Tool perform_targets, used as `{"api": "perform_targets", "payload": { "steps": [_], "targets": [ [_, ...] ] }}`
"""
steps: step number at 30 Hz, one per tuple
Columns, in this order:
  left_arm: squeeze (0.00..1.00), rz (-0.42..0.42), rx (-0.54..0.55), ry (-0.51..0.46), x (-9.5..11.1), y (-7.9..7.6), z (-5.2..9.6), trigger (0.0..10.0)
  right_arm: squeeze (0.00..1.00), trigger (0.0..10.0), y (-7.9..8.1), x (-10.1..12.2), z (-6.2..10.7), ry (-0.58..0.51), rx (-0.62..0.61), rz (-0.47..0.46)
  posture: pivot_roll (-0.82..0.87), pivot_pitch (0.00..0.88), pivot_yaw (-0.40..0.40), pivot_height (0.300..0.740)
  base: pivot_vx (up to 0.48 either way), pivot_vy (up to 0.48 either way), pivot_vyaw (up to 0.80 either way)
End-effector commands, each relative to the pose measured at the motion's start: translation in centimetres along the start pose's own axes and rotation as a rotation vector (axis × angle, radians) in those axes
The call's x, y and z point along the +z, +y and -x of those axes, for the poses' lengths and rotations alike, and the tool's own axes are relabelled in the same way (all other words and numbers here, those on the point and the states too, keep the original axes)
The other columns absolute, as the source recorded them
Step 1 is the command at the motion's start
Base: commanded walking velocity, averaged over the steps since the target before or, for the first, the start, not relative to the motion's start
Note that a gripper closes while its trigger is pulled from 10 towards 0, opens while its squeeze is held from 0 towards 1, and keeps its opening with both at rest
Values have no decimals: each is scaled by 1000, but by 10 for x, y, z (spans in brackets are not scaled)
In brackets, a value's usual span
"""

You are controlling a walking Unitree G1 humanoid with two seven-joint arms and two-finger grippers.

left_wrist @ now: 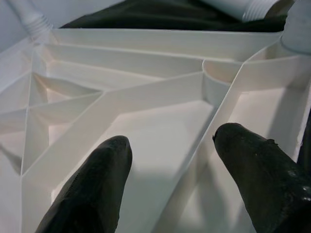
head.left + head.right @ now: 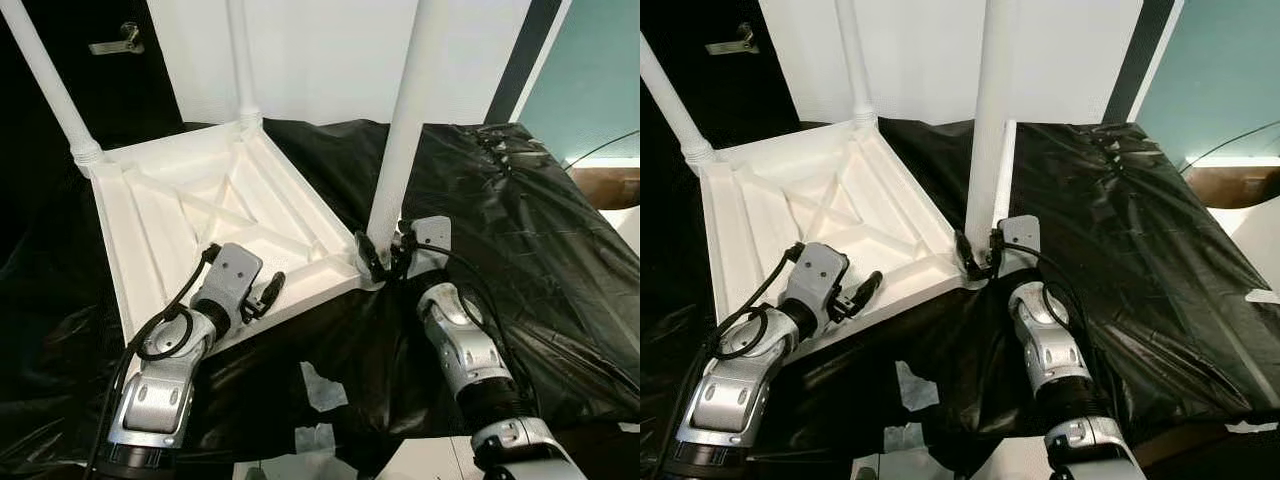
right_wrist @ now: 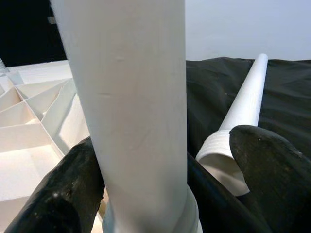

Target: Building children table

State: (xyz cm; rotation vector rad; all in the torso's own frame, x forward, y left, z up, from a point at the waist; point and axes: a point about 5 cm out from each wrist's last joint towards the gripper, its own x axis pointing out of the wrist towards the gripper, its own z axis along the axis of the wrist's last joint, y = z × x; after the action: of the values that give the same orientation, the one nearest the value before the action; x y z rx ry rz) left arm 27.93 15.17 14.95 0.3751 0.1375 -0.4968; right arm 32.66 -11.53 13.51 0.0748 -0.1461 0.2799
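Tabletop (image 2: pixel 190 215) lies upside down; right gripper (image 2: pixel 385 258) jaws open around leg (image 2: pixel 408 130) to seat it; left gripper (image 2: pixel 262 297) jaws apart, bracing rim.

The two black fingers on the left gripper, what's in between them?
In the left wrist view, a white rib of the upturned tabletop runs between the open left gripper's fingers. They hold nothing.

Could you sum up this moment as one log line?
right gripper: around leg at tabletop corner | left gripper: open at tabletop edge | spare leg: on sheet
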Motion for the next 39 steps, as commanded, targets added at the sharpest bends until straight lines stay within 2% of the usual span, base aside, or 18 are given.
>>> {"api": "perform_targets", "payload": {
  "steps": [1, 2, 6, 9, 11, 15, 16, 19, 22, 25, 26, 27, 32, 36, 39],
  "targets": [
    [0, -8, -19, 42, -5, -2, -2, 10000, 0, 10000, -8, 0, 4, -1, -47, 0, 120, 11, -39, 740, 0, 0, 0],
    [0, -5, -58, 80, -7, -5, -3, 10000, 0, 10000, -7, 0, 8, 5, -46, -4, 120, 11, -39, 740, 0, 0, 0],
    [0, -16, -58, 118, -7, -3, -7, 10000, 0, 10000, -6, 0, 9, 7, -48, -9, 116, 19, -37, 740, 0, 0, 0],
    [0, -43, -53, 162, -4, 2, -15, 10000, 0, 10000, -5, 4, 8, -1, -49, -9, 113, 24, -32, 740, 0, 0, 0],
    [0, -62, -6, 210, -3, 10, -22, 10000, 0, 10000, -6, 5, 9, -2, -53, -9, 115, 26, -31, 740, 0, 0, 0],
    [0, -58, 5, 231, -3, 13, -24, 10000, 0, 10000, -6, 5, 10, -3, -53, -8, 112, 29, -27, 740, 0, 0, 0],
    [0, -55, 4, 282, -4, 18, -27, 10000, 0, 10000, -6, 5, 12, -2, -57, -8, 109, 33, -17, 740, 0, 0, 0],
    [0, -52, -8, 319, -5, 22, -27, 10000, 0, 10000, -6, 6, 13, -1, -62, -7, 103, 34, -8, 740, 0, 0, 0],
    [0, -26, -41, 312, 0, 23, -27, 10000, 0, 10000, -9, 7, 14, -1, -73, -3, 98, 36, -3, 740, 0, 0, 0],
    [0, 58, -82, 254, 10, 24, -26, 10000, 0, 10000, -12, 7, 15, 1, -88, 0, 91, 36, 8, 740, 0, 0, 0],
    [0, 58, -82, 254, 10, 24, -26, 10000, 0, 10000, -12, 7, 15, 1, -88, 0, 91, 36, 8, 740, 0, 0, 0],
    [0, 120, -114, 175, 22, 23, -26, 10000, 0, 10000, -13, 6, 17, 2, -98, 0, 89, 36, 12, 740, 0, 0, 0],
    [0, 123, -131, 100, 31, 20, -25, 10000, 0, 10000, -9, 4, 20, 6, -91, 1, 92, 36, 11, 740, 0, 0, 0],
    [0, 113, -152, 108, 27, 15, -24, 10000, 0, 10000, -6, 1, 23, 9, -69, 22, 97, 37, 8, 740, 0, 0, 0],
    [0, 115, -193, 133, 20, 5, -20, 10000, 0, 10000, -7, -9, 32, 31, -32, 68, 103, 39, 7, 740, 0, 0, 0]
  ]
}}
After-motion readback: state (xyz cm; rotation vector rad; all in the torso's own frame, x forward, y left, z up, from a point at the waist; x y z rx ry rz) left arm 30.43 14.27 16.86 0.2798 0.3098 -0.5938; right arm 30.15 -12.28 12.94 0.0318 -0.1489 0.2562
